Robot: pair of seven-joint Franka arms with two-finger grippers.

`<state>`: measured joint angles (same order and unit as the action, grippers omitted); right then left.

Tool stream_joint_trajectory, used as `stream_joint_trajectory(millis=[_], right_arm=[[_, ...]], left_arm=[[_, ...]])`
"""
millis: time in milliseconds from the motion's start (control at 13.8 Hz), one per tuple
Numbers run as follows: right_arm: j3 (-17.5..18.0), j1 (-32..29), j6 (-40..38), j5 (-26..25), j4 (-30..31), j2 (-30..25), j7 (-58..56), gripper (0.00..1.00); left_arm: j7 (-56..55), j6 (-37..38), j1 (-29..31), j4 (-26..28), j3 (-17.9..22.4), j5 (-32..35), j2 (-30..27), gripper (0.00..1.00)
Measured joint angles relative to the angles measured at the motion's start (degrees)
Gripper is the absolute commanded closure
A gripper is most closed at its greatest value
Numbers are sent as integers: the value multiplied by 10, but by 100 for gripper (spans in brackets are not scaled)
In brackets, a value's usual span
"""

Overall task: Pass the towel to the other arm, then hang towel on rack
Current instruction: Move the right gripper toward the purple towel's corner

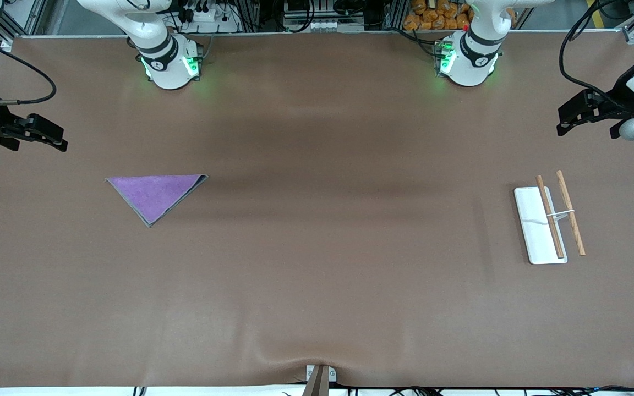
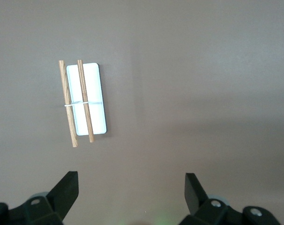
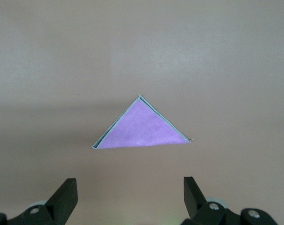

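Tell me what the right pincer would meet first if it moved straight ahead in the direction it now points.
Probably the bare table. The right pincer hangs open and empty above it, pointing down. The towel lies flat slightly ahead of the fingertips, so the fingers may land just short of it; depth is unclear.

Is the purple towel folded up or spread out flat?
Folded. The towel lies flat on the table as a triangle, and doubled grey edges show along its sides in the right wrist view.
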<state>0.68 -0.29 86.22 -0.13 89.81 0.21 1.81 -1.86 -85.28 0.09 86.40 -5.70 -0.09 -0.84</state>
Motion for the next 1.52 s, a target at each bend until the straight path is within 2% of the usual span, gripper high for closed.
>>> stream_joint_trajectory(millis=[726, 1525], right_arm=[[0, 0, -9, 0, 14, 0, 0, 0], [0, -3, 51, 0, 114, 0, 0, 0]], left_arm=[[0, 0, 0, 0, 0, 0, 0, 0], [0, 0, 0, 0, -1, 0, 0, 0]])
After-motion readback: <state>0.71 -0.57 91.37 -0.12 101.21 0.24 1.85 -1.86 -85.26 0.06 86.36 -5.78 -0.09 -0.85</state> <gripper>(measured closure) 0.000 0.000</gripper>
